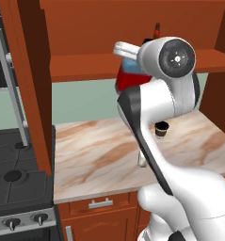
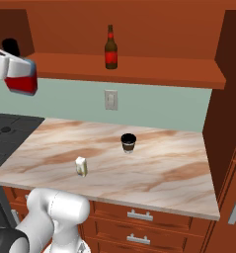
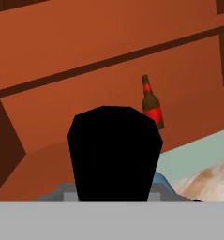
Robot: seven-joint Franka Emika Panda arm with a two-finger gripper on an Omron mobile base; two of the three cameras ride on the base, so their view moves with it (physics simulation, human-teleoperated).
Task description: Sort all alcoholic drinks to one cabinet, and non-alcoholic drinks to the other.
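Counting the drinks, we find four: two bottles, one carton, one cup. The squat red bottle [image 2: 21, 79], with its pale-blue shoulder and black cap, is clenched in the gripper [image 2: 11, 66] and held in the air, tilted, up by the left end of the cabinet shelf [image 2: 154, 69] and above the stove side of the counter. The slim brown bottle [image 2: 110, 48] with the red label stands upright on that shelf, well apart from the held one. Down on the marble counter [image 2: 164, 168] we see the dark-brown cup [image 2: 128, 142] with its black lid, upright near the middle, and the small cream carton [image 2: 81, 166] nearer the front edge, to the cup's left.

The right base view gives us both counter items and the whole brown bottle in the clear. In the left base view the arm covers much: we see the held bottle's red body [image 1: 128, 80] behind the elbow, the cup [image 1: 161, 128] peeking beside the forearm, and just the neck of the brown bottle [image 1: 156, 30] (only a sliver of the carton shows there). The hand view looks along the black cap [image 3: 114, 154], with the brown bottle [image 3: 152, 103] beyond it, leaning because the camera is rolled.

One wall outlet [image 2: 110, 99] sits on the pale-green backsplash, and the stove [image 1: 15, 183] flanks the counter's left.
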